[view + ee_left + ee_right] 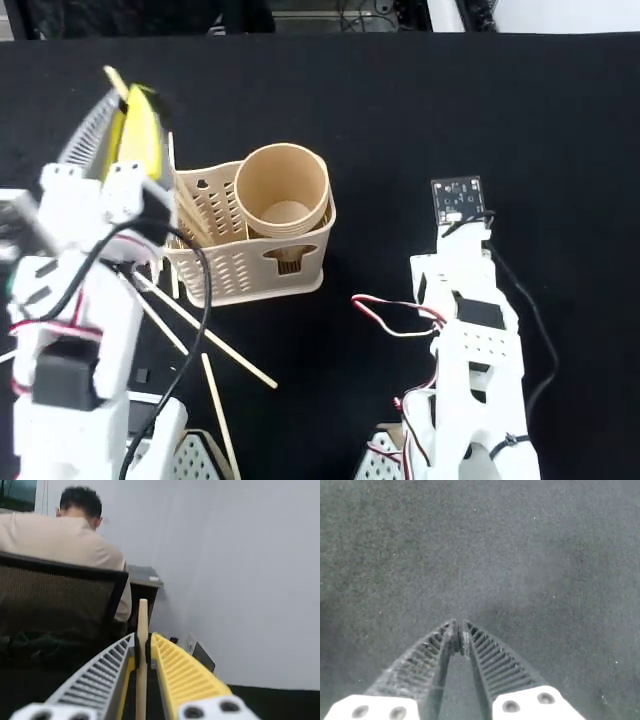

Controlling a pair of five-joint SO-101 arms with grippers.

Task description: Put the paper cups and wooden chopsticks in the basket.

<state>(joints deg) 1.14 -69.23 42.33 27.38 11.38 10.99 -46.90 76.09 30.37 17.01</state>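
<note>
Left fingers [181,666] pinch a chopstick [142,622] between them.

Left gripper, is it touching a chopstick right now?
Touching. The left wrist view shows the chopstick pinched between the left gripper's jaws, tip poking past them.

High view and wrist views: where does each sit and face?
High view: fixed above, looking down on the table, basket, left arm and right arm.
Left wrist view: on the raised left arm, facing a room wall; left gripper shut on a chopstick.
Right wrist view: facing down at the table; right gripper shut.
Shared: high and left wrist views both show the held chopstick.
</note>
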